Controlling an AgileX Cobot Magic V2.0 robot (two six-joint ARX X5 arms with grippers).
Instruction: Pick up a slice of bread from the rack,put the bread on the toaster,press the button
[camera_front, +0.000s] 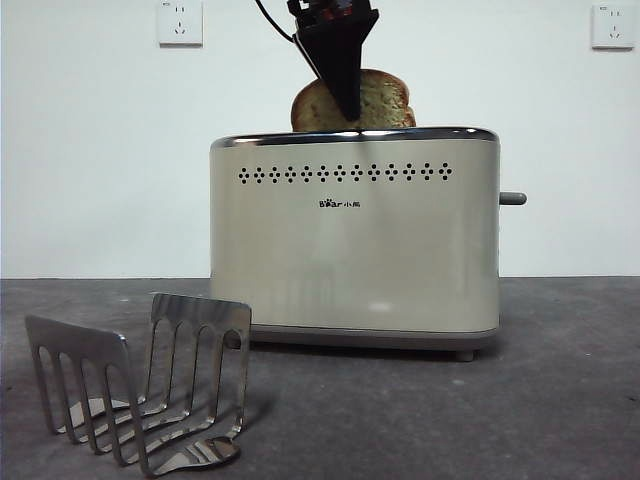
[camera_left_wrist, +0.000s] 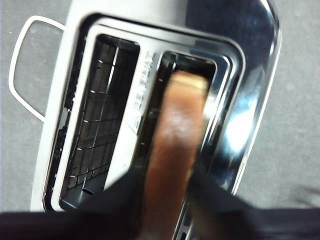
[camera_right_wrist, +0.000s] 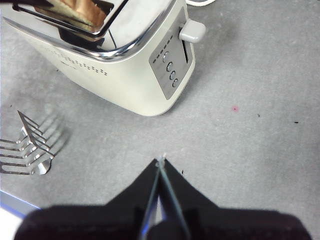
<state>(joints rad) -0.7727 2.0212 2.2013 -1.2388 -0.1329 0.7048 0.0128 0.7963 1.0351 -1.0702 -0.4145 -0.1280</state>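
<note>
Left gripper (camera_left_wrist: 167, 200) pinches the bread (camera_left_wrist: 172, 150), half-sunk in 1 toaster (camera_front: 355, 240) slot. If it's tilted, crust might snag the rim. Right gripper (camera_right_wrist: 160, 165) waits, jaws pressed together.

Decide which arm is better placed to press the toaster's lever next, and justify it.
Right, probably. The right gripper is shut and free, facing the lever. The left gripper holds the slice of bread over the toaster.

Setting: bare test bench, lab-like. Grey table (camera_front: 560, 400); plain white wall (camera_front: 90, 150) with two sockets (camera_front: 180, 22); only a toaster (camera_front: 355, 240) and steel rack (camera_front: 140, 395) laid out.
</note>
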